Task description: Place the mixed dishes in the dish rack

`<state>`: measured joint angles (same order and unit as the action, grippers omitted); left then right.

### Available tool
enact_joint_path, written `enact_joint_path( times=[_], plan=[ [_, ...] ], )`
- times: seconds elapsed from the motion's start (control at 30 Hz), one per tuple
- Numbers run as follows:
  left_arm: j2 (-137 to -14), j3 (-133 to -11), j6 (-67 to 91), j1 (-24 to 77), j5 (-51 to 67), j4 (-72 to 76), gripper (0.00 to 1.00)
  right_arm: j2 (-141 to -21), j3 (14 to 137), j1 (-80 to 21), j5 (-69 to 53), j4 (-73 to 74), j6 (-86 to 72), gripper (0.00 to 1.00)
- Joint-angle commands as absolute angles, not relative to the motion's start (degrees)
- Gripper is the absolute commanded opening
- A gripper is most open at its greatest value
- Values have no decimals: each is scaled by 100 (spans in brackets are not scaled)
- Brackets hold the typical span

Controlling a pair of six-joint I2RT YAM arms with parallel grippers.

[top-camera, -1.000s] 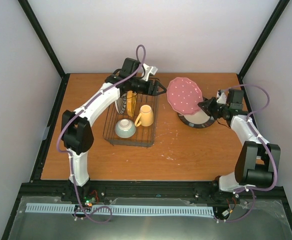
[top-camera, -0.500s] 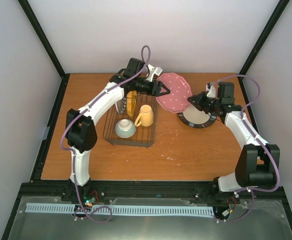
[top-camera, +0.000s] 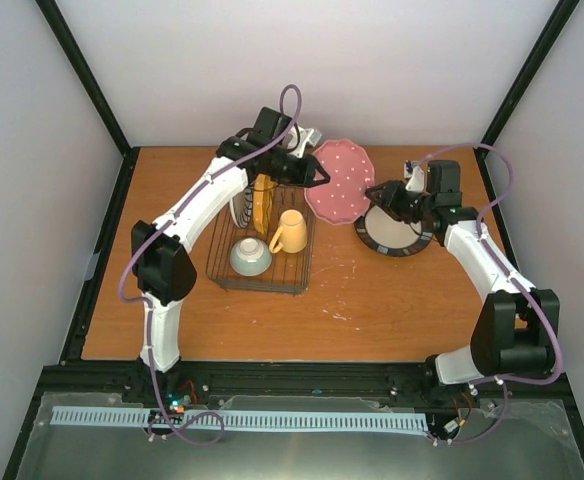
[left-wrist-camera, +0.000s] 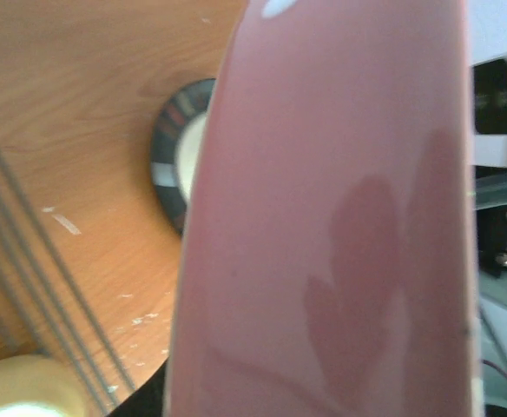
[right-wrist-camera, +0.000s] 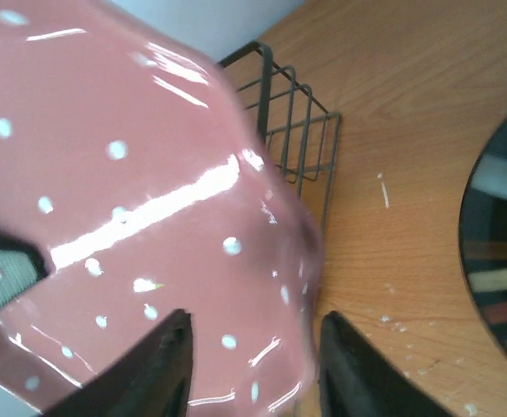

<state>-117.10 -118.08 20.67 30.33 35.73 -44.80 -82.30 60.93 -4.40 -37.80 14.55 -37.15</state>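
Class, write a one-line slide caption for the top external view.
Left gripper holds the pink plate aloft beside the dish rack; right gripper, jaws apart, sits at its opposite rim.

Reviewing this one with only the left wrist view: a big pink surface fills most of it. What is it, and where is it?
Observer: A round pink plate with white dots, up off the wooden table, between the left tool and the right tool.
Operator: Does the right one have it?
Observer: Its fingers straddle the plate's rim in the right wrist view; whether they pinch it, I cannot tell.
Operator: What is loaded so far?
Observer: The dark wire dish rack holds a pale blue-green bowl, a yellow mug and an upright orange-yellow plate.
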Motion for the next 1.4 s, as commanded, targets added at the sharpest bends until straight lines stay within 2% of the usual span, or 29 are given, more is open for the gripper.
enact_joint_path(
  times=[0.0,0.17,0.33,1.03,1.37],
  plan=[
    [-11132,-12579,1744,3085,1849,-4965,1,-7995,6433,-554,-3349,1676,-3418,47],
    [-10943,-13233,1715,3076,-209,-5842,1,-7963,6342,-541,-2576,2039,-3025,48],
    [-10790,-13359,1665,3076,-1584,-6193,0,-8088,6218,-539,-2632,1976,-2964,48],
    [-11861,-13793,1855,3298,-2793,-7452,1,-8252,6126,-536,-2808,1894,-2804,46],
    [-11995,-13376,2008,3404,-3487,-7550,1,-8238,6055,-537,-2864,1885,-2752,46]
  ],
)
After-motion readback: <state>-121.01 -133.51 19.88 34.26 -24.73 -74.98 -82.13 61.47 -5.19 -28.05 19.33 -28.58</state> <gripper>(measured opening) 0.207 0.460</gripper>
